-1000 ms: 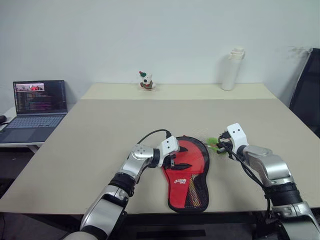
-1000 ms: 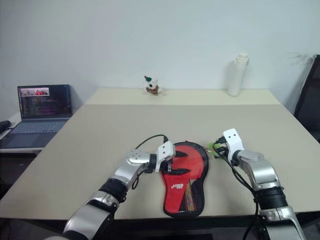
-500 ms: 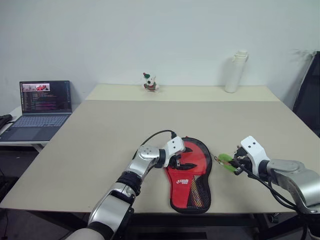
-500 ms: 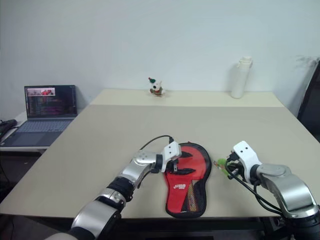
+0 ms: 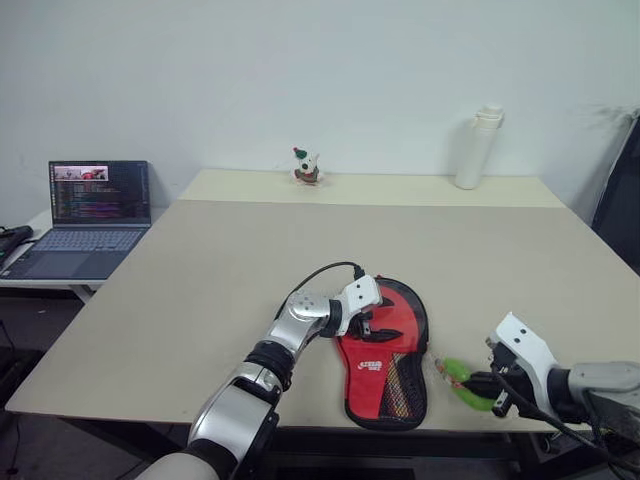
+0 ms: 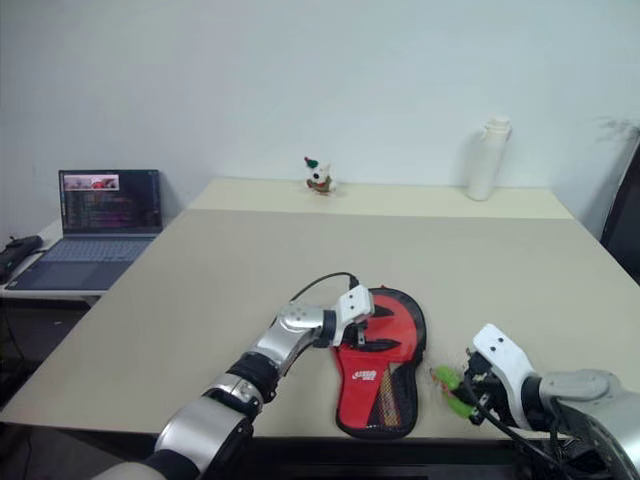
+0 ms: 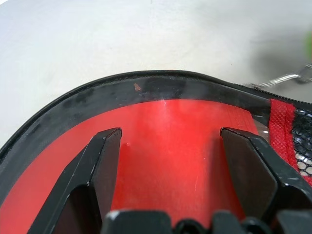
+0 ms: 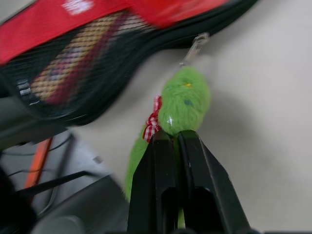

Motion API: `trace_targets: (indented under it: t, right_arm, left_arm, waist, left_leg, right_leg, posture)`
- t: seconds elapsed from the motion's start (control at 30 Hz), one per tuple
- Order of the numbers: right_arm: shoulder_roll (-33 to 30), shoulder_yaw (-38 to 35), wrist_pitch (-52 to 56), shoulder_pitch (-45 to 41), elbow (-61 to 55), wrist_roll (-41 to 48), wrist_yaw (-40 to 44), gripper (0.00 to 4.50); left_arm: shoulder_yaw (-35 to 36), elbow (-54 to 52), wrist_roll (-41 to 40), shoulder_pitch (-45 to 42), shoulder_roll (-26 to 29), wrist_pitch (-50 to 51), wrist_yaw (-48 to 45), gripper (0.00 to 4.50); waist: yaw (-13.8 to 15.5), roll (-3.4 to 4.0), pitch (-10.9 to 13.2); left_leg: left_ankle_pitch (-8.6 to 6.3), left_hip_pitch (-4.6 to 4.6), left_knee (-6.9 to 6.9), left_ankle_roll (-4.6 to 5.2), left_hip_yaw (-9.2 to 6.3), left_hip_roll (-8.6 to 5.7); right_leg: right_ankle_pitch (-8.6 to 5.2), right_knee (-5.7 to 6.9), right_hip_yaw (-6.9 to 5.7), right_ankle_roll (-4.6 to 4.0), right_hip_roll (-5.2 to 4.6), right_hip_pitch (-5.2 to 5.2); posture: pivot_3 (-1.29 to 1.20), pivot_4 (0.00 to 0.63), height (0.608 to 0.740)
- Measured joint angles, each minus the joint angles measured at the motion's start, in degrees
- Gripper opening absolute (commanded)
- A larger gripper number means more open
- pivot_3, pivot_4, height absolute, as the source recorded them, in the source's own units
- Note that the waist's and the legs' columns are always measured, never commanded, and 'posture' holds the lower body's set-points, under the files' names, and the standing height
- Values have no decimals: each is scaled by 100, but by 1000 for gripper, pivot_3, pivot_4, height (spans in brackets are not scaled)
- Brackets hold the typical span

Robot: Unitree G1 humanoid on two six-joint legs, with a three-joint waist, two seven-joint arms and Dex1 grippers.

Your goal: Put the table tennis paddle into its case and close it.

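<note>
- Fingers of my right gripper (image 8: 176, 146) were pressed together, pinching the green charm (image 8: 183, 105) just below its head.
- My left gripper (image 7: 170, 161) stood wide apart, holding nothing, both fingers over the red face of the table tennis paddle (image 5: 385, 325).
- That paddle lay in the case (image 5: 412, 392) under my left gripper, on the table (image 5: 230, 260).

One paddle (image 5: 388, 325), one case (image 5: 400, 402) (one charm (image 5: 462, 382)), one laptop (image 5: 85, 222).
</note>
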Motion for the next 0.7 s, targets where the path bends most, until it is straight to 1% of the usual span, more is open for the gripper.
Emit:
trace_targets:
  t: [0.2,0.43,0.7]
  right_arm:
    - [-241,-222,37,592,-519,666,310,29]
    - [-387,-318,-53,1123,-881,1286,450,29]
    - [-391,-245,-341,1497,-1133,1650,404,29]
  left_arm:
    - [-36,79,58,-42,-73,-44,123,3516]
    - [-66,99,76,-62,-75,-59,149,3516]
    - [-82,102,82,-62,-73,-60,217,3516]
  waist:
    - [37,-3,-1]
    - [35,-5,-3]
    - [32,-8,-5]
  left_leg:
    - [0,-2,2,0,-16,-5]
    - [0,-2,2,0,-30,-4]
    - [0,-2,3,-1,-33,-4]
  right_leg:
    - [-1,-6,-28,1,-12,9]
    - [-2,-6,-49,0,-15,14]
    - [-2,-6,-54,0,-17,16]
  posture:
    - [0,150,740]
    - [0,150,740]
    - [0,150,740]
